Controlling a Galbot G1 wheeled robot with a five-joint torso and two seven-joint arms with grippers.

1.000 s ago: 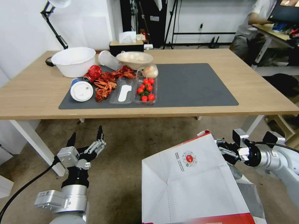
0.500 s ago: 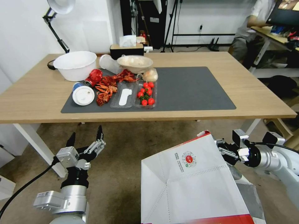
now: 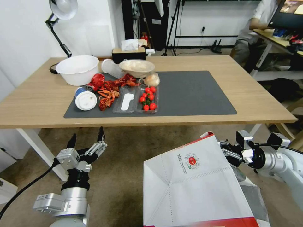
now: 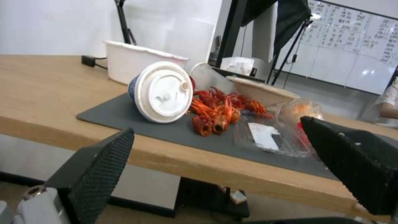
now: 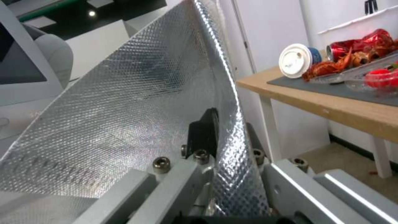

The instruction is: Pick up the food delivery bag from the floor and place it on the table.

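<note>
A robot faces a light-wood table [image 3: 252, 104] from a short way back, holding a large white food delivery bag [image 3: 192, 186] low and to its right, in front of the table's near edge and below the tabletop. The right gripper [image 3: 228, 155] is clamped on the bag's upper rim; the right wrist view shows a dark finger [image 5: 204, 130] pressed against the silver foil lining of the wall. The bag is tilted, its white face with a small round red logo turned up toward the head camera, and it appears lifted off the brown carpeted floor [image 3: 126, 164], though its bottom is out of sight. The left gripper [image 3: 86, 138] waits low on the left with its jaws spread apart and nothing between them. A dark grey mat [image 3: 195, 91] covers the middle of the table; its left half is crowded with a white bowl [image 3: 77, 69], a lidded cup [image 3: 85, 100] on its side, crayfish shells [image 3: 109, 91] and a clear tray of small tomatoes [image 3: 147, 97]. The carry step seems under way. The next move likely calls for raising the bag above the table edge and setting it on the bare right half of the mat, away from the food.
</note>
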